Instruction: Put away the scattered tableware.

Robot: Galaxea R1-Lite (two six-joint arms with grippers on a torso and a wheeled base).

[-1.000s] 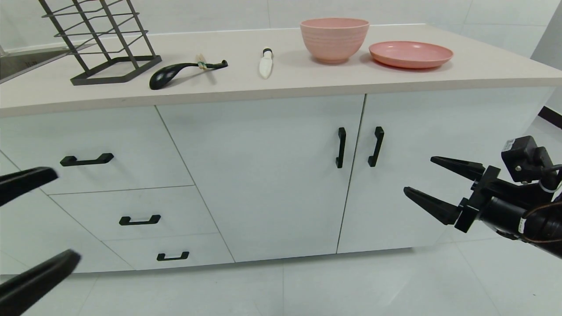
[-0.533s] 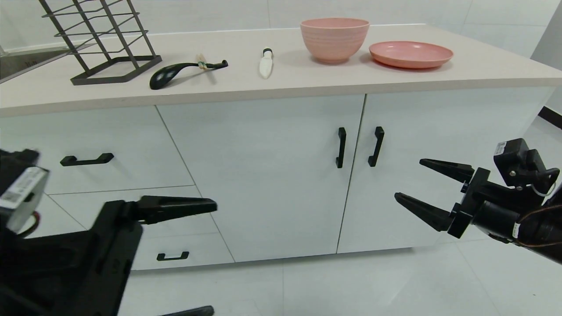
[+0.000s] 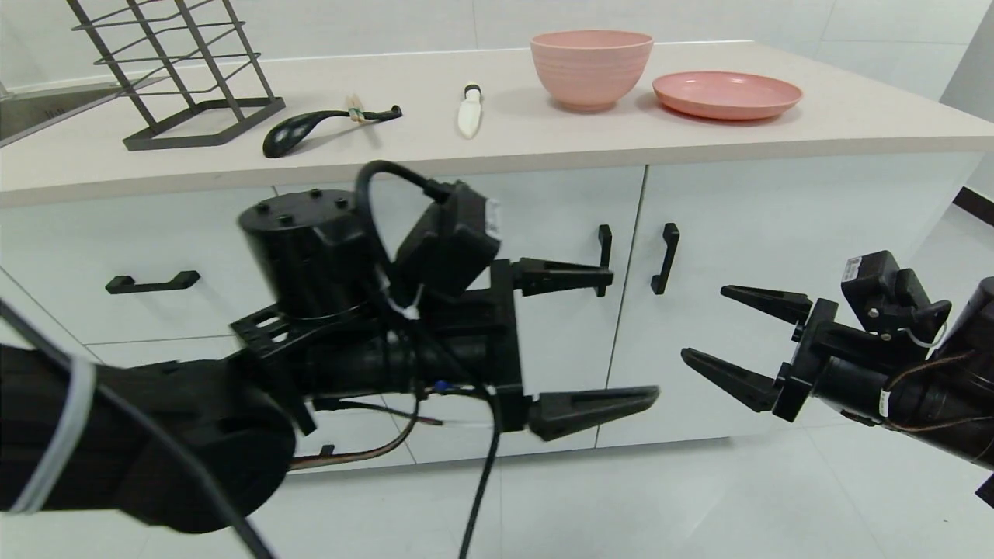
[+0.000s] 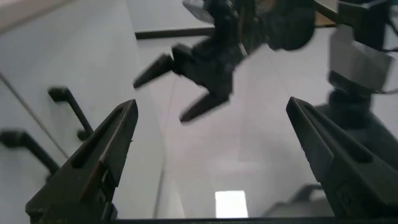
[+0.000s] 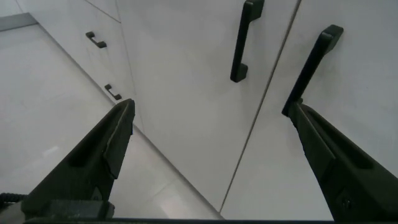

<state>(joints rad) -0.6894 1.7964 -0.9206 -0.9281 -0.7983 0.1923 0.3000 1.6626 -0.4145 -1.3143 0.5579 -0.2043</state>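
Note:
On the counter (image 3: 543, 136) lie a pink bowl (image 3: 592, 68), a pink plate (image 3: 726, 95), a white knife (image 3: 470, 112) and a black spoon (image 3: 311, 124) with chopsticks (image 3: 356, 109) across its handle. My left gripper (image 3: 633, 335) is open and empty, below counter height in front of the cabinet doors, one finger near the door handles (image 3: 603, 260). My right gripper (image 3: 703, 323) is open and empty too, low at the right, pointing at the left one. In the left wrist view, the left gripper (image 4: 212, 109) faces the right gripper (image 4: 160, 99). The right gripper (image 5: 210, 107) faces the door handles (image 5: 244, 40).
A black wire rack (image 3: 186, 78) stands at the counter's back left, beside a sink (image 3: 39, 109). Below the counter are white drawers (image 3: 155, 283) on the left and two cabinet doors (image 3: 699, 233), all closed. The floor (image 3: 660, 505) is white tile.
My left arm has swung from the lower left up into the middle, in front of the cabinet doors. The right gripper has drifted slightly left and down. The tableware has not moved.

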